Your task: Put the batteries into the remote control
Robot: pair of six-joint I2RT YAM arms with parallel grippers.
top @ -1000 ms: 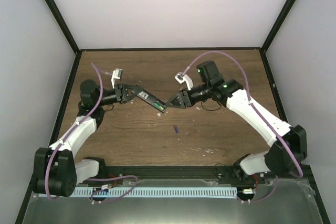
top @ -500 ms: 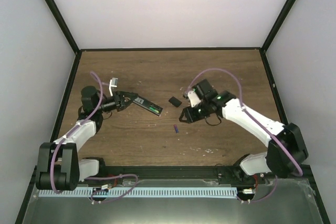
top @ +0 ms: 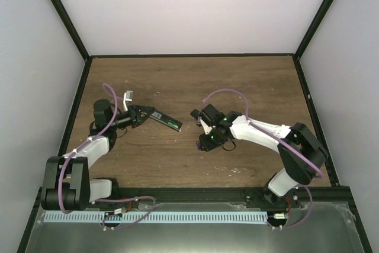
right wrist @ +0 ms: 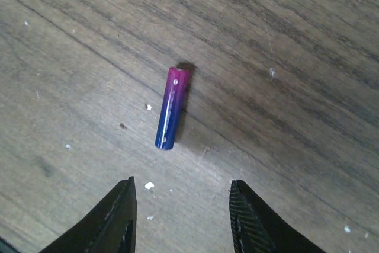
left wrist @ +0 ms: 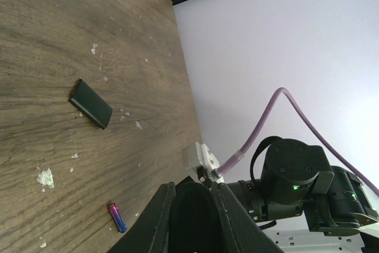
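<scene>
The black remote control is held off the table in my left gripper, which is shut on its left end. A green patch shows at its right end. In the left wrist view the remote fills the gap between the jaws of my left gripper. The purple-blue battery lies flat on the wood, also seen in the left wrist view. My right gripper is open and empty just above and short of it; in the top view my right gripper is at centre.
A small black cover piece lies on the table between the two grippers; it also shows in the left wrist view. White specks of debris are scattered on the wood. A black frame edges the table.
My right gripper left the remote's end, swung down toward the purple-blue battery and now hovers over it, open. The black cover piece now lies on the table. My left gripper lowered the remote.
</scene>
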